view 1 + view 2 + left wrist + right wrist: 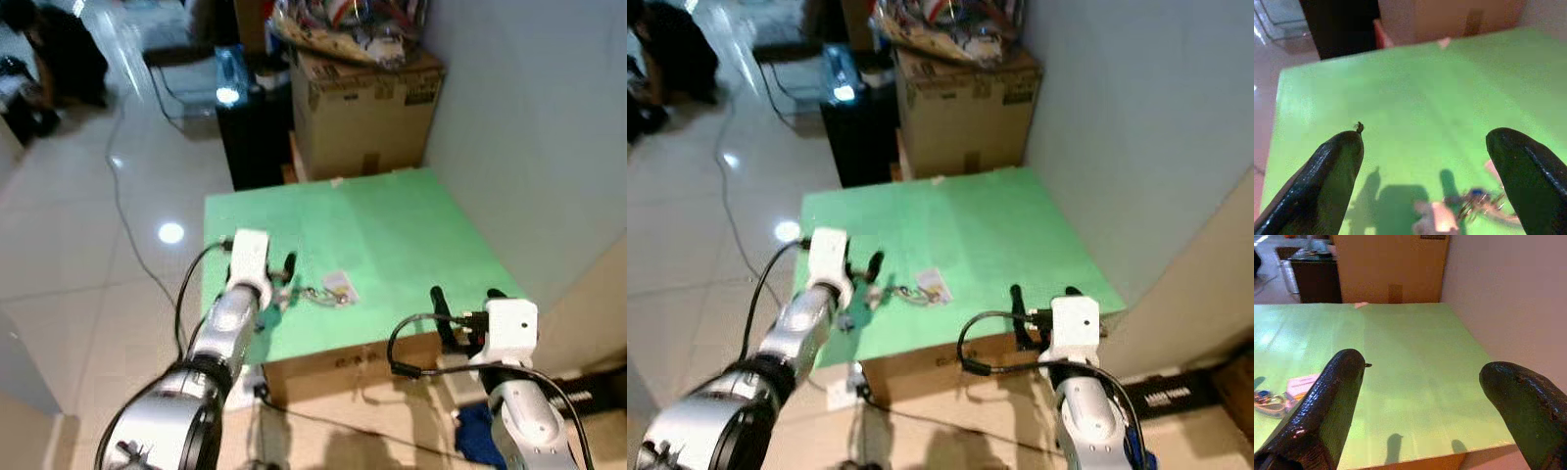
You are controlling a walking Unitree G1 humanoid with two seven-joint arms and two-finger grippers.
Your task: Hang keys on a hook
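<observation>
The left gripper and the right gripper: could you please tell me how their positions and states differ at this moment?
The left gripper hangs over the green board, close beside the keys; the right gripper sits at the board's near edge, well apart from the keys. The left gripper looks across the board, tipped a little lower than the right gripper, which also looks across it. Both are open and hold nothing.

The worktop (392,225) is a flat green sheet laid over a cardboard base. The keys (315,293), with a pale tag (338,284) attached, lie on it near the front edge. A small pale scrap (337,180) sits at the far edge.
</observation>
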